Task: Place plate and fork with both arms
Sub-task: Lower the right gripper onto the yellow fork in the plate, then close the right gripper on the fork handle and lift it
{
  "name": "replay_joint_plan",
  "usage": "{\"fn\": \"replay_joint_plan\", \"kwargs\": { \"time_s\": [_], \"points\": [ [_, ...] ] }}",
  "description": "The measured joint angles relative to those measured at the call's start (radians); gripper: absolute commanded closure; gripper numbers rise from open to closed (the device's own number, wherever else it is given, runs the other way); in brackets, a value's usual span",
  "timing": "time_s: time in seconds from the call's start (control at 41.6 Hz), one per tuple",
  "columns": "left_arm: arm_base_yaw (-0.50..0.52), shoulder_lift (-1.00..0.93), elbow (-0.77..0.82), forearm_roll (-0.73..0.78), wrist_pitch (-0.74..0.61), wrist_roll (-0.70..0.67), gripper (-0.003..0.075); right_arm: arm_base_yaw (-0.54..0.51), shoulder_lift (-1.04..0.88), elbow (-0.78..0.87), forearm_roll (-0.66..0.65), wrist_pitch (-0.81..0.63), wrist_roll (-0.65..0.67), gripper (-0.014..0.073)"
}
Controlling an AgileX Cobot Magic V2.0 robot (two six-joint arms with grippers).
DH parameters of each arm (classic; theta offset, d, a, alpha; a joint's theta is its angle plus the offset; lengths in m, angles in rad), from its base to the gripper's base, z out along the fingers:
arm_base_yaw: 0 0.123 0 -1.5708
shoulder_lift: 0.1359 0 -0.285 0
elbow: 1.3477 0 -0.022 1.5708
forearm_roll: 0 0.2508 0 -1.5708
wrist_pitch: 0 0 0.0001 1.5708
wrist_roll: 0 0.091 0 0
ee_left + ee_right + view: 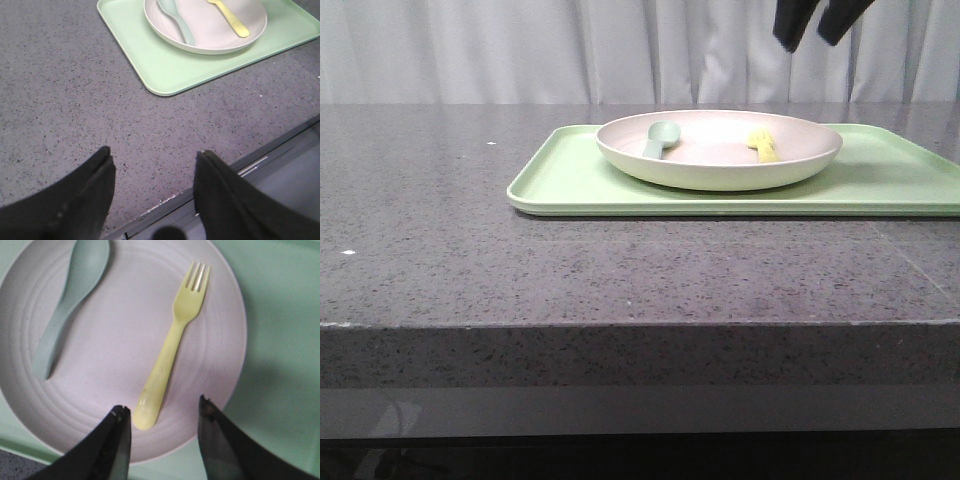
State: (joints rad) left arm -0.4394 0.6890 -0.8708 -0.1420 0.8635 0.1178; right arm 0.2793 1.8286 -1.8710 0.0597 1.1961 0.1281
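The fork [172, 346] lies flat inside the plate [125, 430], and the plate sits on the green tray [570, 185] on the grey table [620, 280]. A pale spoon [70, 305] rests in the same plate, well apart from the fork, on its other half.

My right gripper [162, 415] hangs over the plate with its jaws apart and nothing between them. In the right wrist view the fork's rounded handle end sits just ahead of the gap between my fingers, and its long axis runs away from me towards the tines, leaning a little to one side. So I judge the right arm the one to take the fork, with a small turn of the wrist to square the jaws across the handle.

My left gripper [152, 165] is also spread and empty, over bare table near the front edge, with the tray and plate well apart from it.

In the front view only the tips of my right fingers [790, 30] show at the top, and the plate's rim hides at most the near end of the fork. I hang about a hand's width above it.
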Motion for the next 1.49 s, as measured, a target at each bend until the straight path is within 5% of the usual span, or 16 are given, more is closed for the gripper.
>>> {"fn": "replay_joint_plan", "kwargs": {
  "time_s": [0.408, 1.105, 1.49],
  "points": [
    [0.000, 0.000, 0.000, 0.000, 0.000, 0.000, 0.0353, 0.000, 0.236, -0.216, 0.000, 0.048, 0.108, 0.0257],
    [0.000, 0.000, 0.000, 0.000, 0.000, 0.000, 0.0353, -0.004, 0.326, -0.224, 0.000, 0.048, 0.149, 0.0257],
    [0.000, 0.000, 0.000, 0.000, 0.000, 0.000, 0.0354, -0.014, 0.345, -0.227, 0.000, 0.048, 0.156, 0.0346]
  ]
}}
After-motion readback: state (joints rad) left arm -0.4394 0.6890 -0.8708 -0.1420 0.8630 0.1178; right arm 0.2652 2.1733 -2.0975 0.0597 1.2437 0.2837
